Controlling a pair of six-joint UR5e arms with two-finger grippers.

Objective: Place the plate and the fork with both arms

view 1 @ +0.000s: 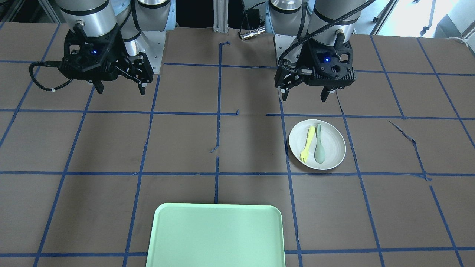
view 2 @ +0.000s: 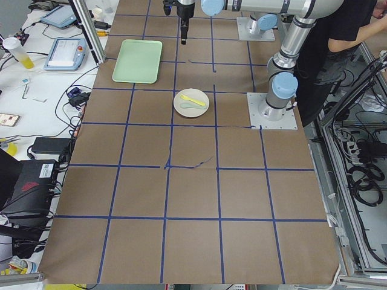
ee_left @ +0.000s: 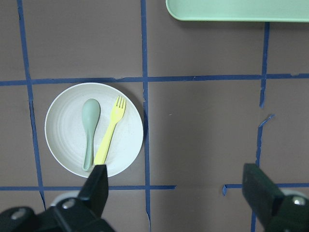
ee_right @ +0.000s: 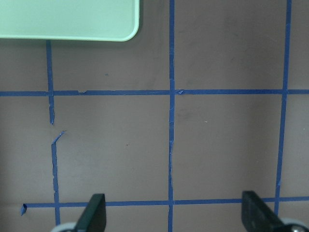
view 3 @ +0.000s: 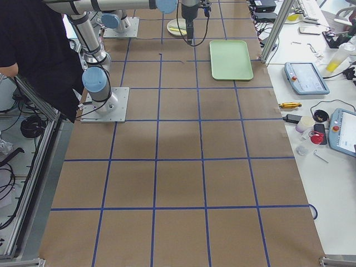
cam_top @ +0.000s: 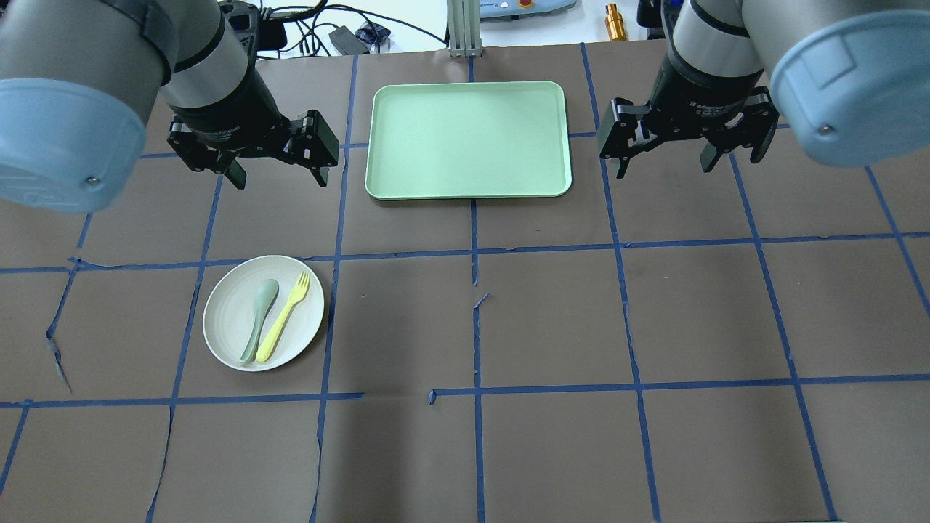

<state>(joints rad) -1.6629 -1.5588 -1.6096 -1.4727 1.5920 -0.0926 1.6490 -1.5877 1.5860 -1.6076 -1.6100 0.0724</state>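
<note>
The off-white plate (cam_top: 225, 319) lies on the table on my left side. On it lie the pale-yellow fork (cam_top: 283, 316) and a grey-green spoon (cam_top: 259, 319), side by side. All three also show in the left wrist view: plate (ee_left: 65, 130), fork (ee_left: 110, 131), spoon (ee_left: 89, 130). My left gripper (cam_top: 280, 180) is open and empty and hovers above the table, clear of the plate. My right gripper (cam_top: 663, 167) is open and empty and hovers over bare table on the right.
A mint-green rectangular tray (cam_top: 468, 138) lies at the table's far middle, between the two grippers. Blue tape lines grid the brown table cover. A person stands by the robot base in the side views.
</note>
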